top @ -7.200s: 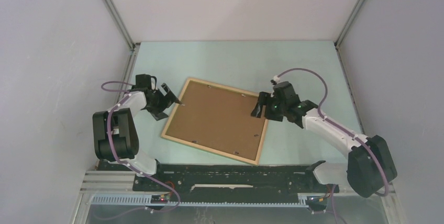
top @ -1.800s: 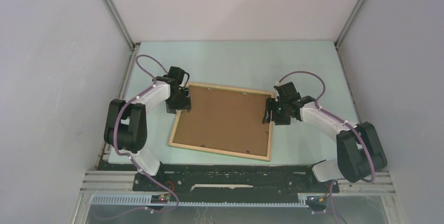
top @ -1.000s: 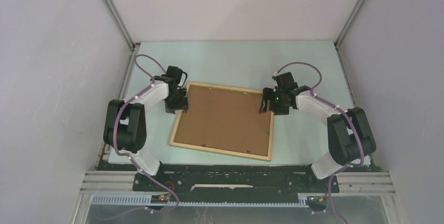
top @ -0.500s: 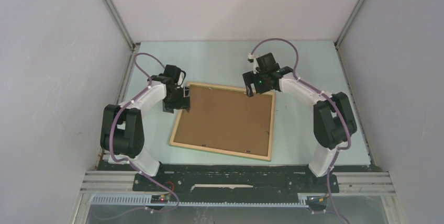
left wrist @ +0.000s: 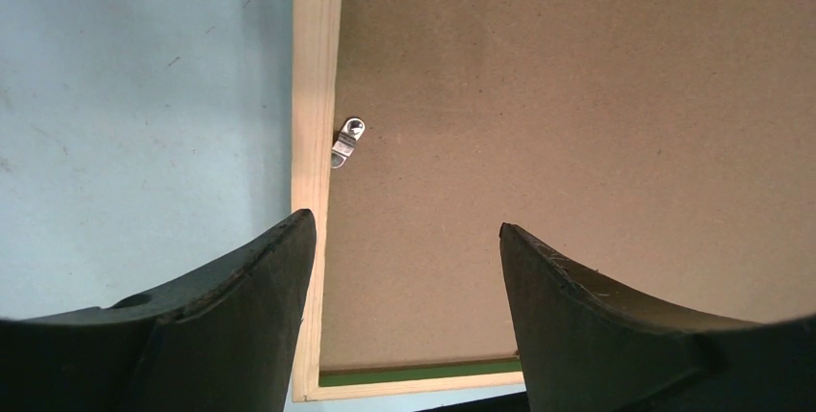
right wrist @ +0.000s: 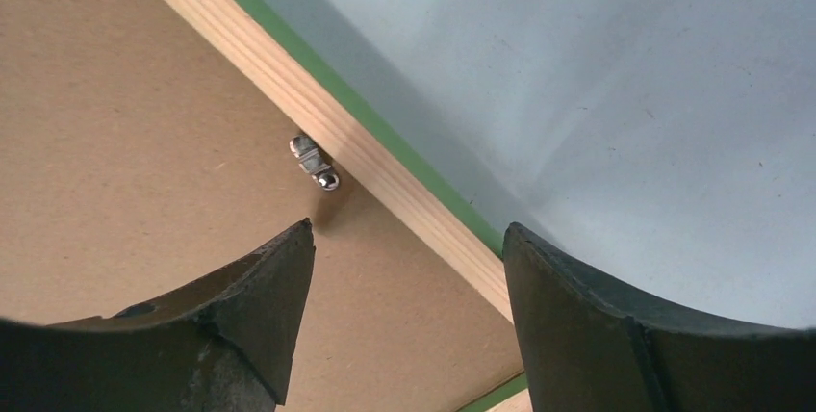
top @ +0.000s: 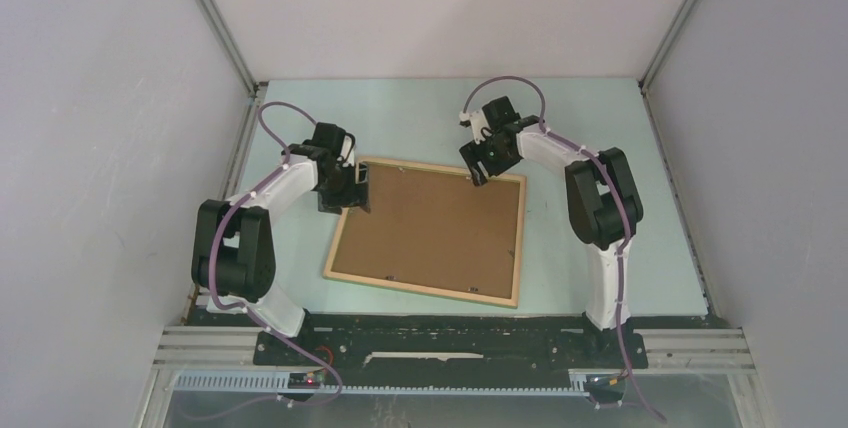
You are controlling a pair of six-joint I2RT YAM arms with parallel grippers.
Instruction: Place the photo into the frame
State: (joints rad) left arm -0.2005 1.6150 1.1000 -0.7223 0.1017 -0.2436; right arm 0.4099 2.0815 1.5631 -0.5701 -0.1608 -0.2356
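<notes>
Back side up on the pale blue-green tabletop lies the thin-railed rectangular picture frame, pale wood uppermost and bright green along its outer edge. A plain brown fibreboard backing panel sits inside its rails. The photo is in none of the views; whether it lies beneath that panel, inside the frame, cannot be told.

The left gripper hangs over the frame's far left corner with its jaws spread wide and nothing between them. The right gripper hangs over the frame's far rail, equally spread and empty. Each wrist camera looks down on a small metal retaining clip at the panel's edge, one by the left rail and one by the far rail.

With the panel seated, the loading looks largely done. What seems left is securing the clips, and the position of the two in the wrist views is clear to see.
</notes>
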